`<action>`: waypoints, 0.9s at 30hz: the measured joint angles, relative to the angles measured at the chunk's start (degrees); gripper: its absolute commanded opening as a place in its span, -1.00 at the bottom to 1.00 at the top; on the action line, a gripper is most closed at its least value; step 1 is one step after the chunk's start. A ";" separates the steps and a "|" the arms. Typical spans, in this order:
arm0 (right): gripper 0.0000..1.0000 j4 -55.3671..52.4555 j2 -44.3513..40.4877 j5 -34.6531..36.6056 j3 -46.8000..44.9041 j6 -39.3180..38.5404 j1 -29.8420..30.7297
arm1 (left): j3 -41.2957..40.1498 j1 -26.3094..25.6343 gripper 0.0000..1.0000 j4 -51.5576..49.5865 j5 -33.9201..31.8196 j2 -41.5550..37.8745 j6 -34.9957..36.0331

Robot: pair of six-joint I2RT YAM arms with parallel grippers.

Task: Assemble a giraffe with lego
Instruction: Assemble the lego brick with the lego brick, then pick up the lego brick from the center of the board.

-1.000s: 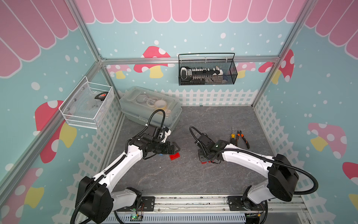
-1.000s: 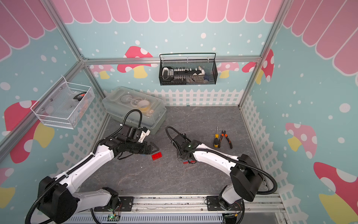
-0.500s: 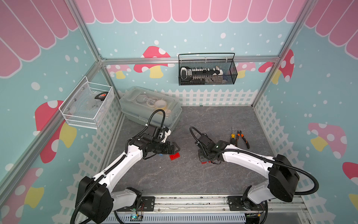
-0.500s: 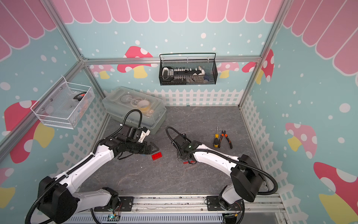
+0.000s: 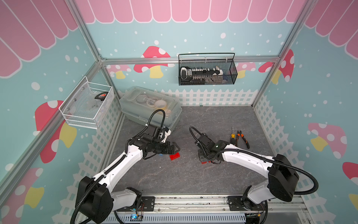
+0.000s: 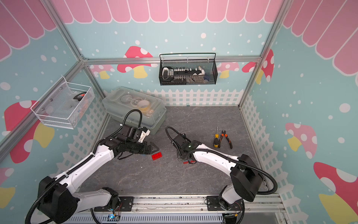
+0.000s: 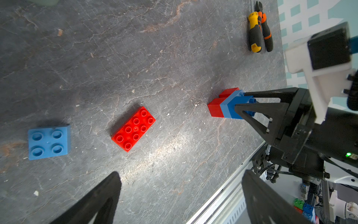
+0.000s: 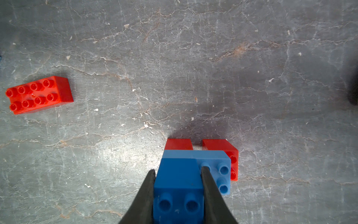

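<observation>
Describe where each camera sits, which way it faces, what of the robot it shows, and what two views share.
Top views: high over the front, looking down on the whole table; the left arm and right arm show.
Left wrist: on the left arm, facing a blue brick, a red brick and the right arm; own open jaws show.
Right wrist: on the right arm, looking down; own jaws shut on the half-built giraffe.
Shared: both wrist views show the red brick and the giraffe.

1. My left arm [image 5: 124, 164]: stretched from the tabletop's front edge toward its middle, forearm near level.
2. My left gripper [image 7: 181, 174]: jaws spread wide, holding nothing.
3. My right arm [image 5: 246, 159]: reaching low, wrist pitched down.
4. My right gripper [image 8: 178, 170]: jaws clamped on a blue brick [image 8: 178, 180].
</observation>
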 measured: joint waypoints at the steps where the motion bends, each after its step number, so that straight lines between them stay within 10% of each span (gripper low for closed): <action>1: -0.46 0.02 -0.02 0.00 0.00 -0.13 0.00 | 0.00 0.00 0.94 0.00 0.00 0.00 0.00; 27: 0.47 1.97 -0.55 -5.09 6.03 -7.96 0.00 | 0.00 3.56 0.94 -0.02 -0.63 0.00 -0.26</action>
